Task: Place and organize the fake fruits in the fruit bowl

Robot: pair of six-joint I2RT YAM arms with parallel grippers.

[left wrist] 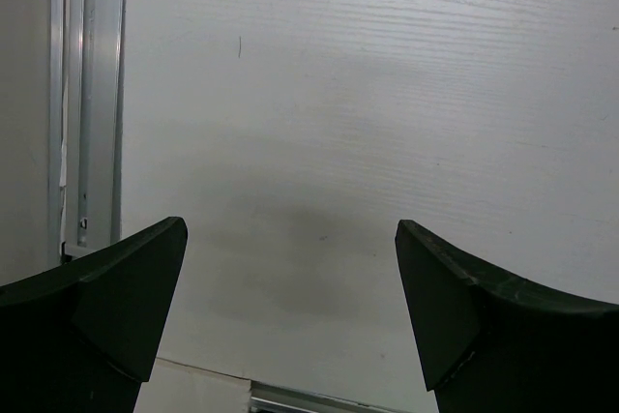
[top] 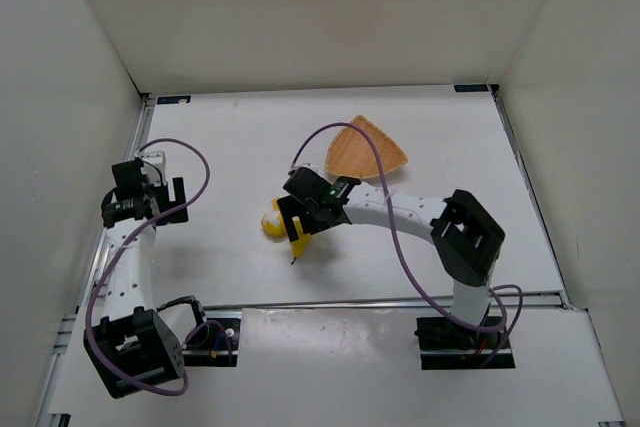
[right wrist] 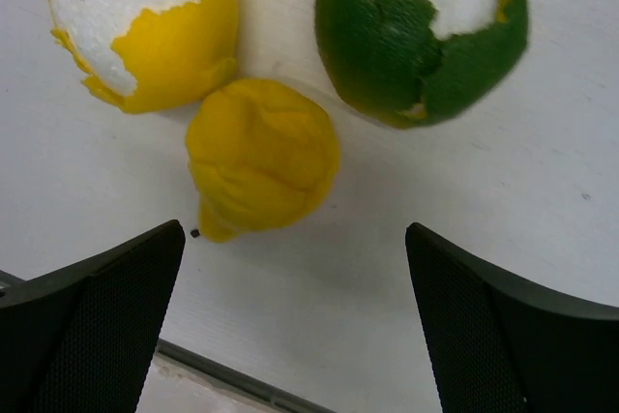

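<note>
The 3 fruits (top: 270, 223) lie close together on the counter (top: 240, 137), left of the middle, and none of them is in the basket (top: 366, 150) yet. In the right wrist view the pear (right wrist: 261, 157) is nearest and touches the yellow round fruit (right wrist: 145, 31) behind it. The green fruit (right wrist: 421, 31) is just beside both. The right pincer (right wrist: 293, 249) hangs directly above this group with its jaws wide apart and nothing between them. I think it is placed so in order to come down on the pear, which sits between the 2 fingers.

The basket stands further back and to the right, apart from the fruits, so each fruit needs a short carry. A purple cable (top: 395, 237) of the right arm passes over the basket in the top view. I cannot tell if it touches it, but it may get in the way. The tight packing is also a difficulty, because a finger going down can push a neighbour away.

The left pincer (left wrist: 290, 229) is also fully open and holds nothing. It waits far to the left over bare counter, near a metal rail (left wrist: 87, 94).
</note>
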